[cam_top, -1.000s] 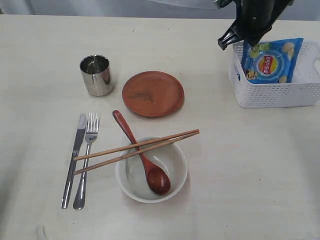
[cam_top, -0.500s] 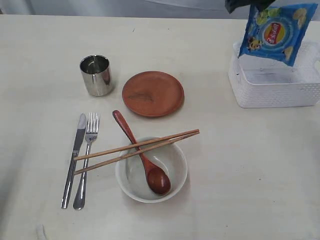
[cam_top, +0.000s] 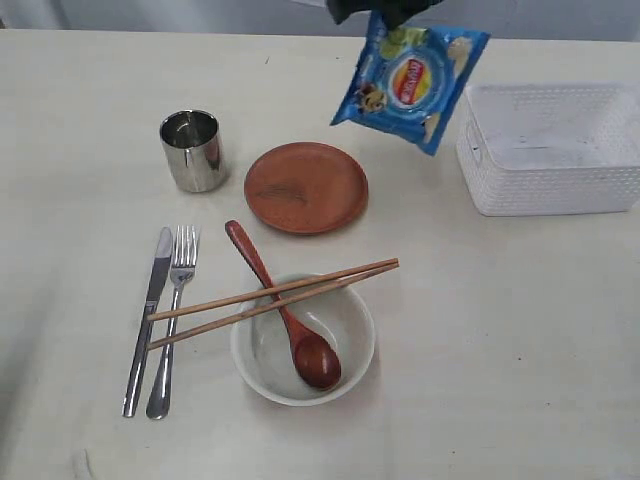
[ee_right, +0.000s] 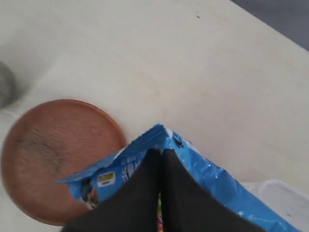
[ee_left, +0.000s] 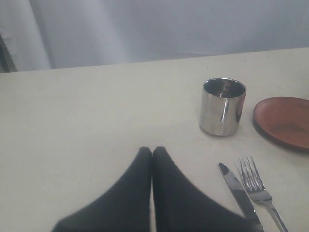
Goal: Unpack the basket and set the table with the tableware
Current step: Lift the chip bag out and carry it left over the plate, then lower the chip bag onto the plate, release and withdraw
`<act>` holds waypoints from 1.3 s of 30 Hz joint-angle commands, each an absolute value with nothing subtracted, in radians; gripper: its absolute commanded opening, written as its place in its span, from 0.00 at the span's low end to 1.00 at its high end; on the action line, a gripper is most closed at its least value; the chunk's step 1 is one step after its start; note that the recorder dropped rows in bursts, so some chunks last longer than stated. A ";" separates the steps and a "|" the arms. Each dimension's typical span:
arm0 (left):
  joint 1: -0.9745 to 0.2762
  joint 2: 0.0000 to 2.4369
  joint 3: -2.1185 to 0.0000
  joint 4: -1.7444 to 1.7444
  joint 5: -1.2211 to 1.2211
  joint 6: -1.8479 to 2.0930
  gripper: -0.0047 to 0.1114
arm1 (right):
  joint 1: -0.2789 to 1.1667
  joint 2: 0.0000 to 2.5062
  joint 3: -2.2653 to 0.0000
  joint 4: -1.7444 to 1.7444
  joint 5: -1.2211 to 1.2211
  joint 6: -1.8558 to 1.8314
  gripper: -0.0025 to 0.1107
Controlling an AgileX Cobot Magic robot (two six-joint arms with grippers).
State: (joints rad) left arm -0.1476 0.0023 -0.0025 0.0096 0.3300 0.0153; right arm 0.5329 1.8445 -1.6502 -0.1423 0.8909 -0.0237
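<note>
Pinching the top edge of the blue snack packet (cam_top: 410,85) so it dangles clear of the emptied basket (cam_top: 550,195), the right fingers (ee_right: 140,193) hold it above the counter (cam_top: 500,330) near the plate (cam_top: 305,187), while the left fingers (ee_left: 125,193) sit pressed together, empty.

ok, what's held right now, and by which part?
The right jaws pinch the blue snack packet by its upper edge; it hangs above the table. The left jaws are shut, empty.

Aloft and tilted: blue snack packet (cam_top: 410,82), crinkled, round red-and-yellow logo at its middle, pale crisps printed around it, gripped at the top edge, one lower corner pointing down. Behind, pale grey curtain (ee_left: 145,29) in soft vertical folds.
</note>
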 commanded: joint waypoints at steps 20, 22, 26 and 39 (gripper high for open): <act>-0.153 0.000 0.000 0.007 0.321 0.011 0.04 | 0.656 2.087 -1.651 0.179 0.726 -0.069 0.02; -0.153 0.000 0.000 0.007 0.321 0.011 0.04 | 0.656 2.097 -1.651 0.182 0.735 -0.075 0.02; -0.153 0.000 0.000 0.007 0.321 0.011 0.04 | 0.656 2.100 -1.651 0.180 0.735 -0.075 0.02; -0.153 0.000 0.000 0.007 0.321 0.011 0.04 | 0.654 2.096 -1.721 0.150 0.776 -0.064 0.33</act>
State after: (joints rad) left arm -0.1476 0.0023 -0.0025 0.0096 0.3300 0.0153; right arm 0.6582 2.1009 -1.6828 0.1631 0.7356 -0.0642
